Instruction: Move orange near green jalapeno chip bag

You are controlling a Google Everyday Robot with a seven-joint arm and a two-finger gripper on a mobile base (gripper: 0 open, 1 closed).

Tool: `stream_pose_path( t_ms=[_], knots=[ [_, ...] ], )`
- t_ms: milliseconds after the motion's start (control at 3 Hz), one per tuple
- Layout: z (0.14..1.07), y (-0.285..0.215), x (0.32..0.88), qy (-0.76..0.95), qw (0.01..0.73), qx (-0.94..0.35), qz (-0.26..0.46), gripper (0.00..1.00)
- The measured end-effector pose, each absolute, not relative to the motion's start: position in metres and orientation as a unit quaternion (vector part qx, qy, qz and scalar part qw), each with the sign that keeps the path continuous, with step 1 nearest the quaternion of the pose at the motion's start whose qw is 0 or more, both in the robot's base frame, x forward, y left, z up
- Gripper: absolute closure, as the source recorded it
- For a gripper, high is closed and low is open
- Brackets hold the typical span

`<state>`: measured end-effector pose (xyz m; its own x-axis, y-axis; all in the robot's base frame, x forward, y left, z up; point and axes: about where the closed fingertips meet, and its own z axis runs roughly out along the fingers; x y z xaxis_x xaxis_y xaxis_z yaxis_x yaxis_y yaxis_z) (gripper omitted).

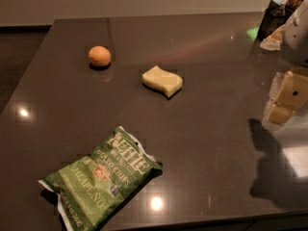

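Item 1, nearest: green jalapeno chip bag, Kettle Brand, crinkled, lying flat at the front left of the counter, lettering up

Item 2: my claw, pale tan, at the right edge of the view, raised over the counter's right side, its shadow cast on the surface nearer the front; how far open it is, and whether it grips anything, I cannot tell

Item 3: pale yellow sponge, wavy-edged, flat on the counter midway back, well apart from my claw

Item 4: orange, small and round, resting on the counter at the far left, beyond the bag and well apart from it, left of the sponge

Item 5, farthest: dark container at the far right corner, contents unclear
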<state>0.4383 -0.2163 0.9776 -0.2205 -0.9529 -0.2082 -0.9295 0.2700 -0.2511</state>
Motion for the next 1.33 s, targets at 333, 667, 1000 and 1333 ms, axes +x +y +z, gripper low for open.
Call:
stream_pose_path(
  t_ms=[333, 667, 1000, 1333],
  knots=[
    [0.978, -0.216, 0.438, 0.78, 0.161, -0.603, -0.036, 0.0],
    [0.98, -0.213, 0.445, 0.779, 0.17, -0.603, -0.028, 0.0],
    [0.981, -0.204, 0.462, 0.774, 0.185, -0.606, -0.012, 0.0],
    [0.983, -0.175, 0.516, 0.763, 0.217, -0.609, 0.021, 0.0]
  ],
)
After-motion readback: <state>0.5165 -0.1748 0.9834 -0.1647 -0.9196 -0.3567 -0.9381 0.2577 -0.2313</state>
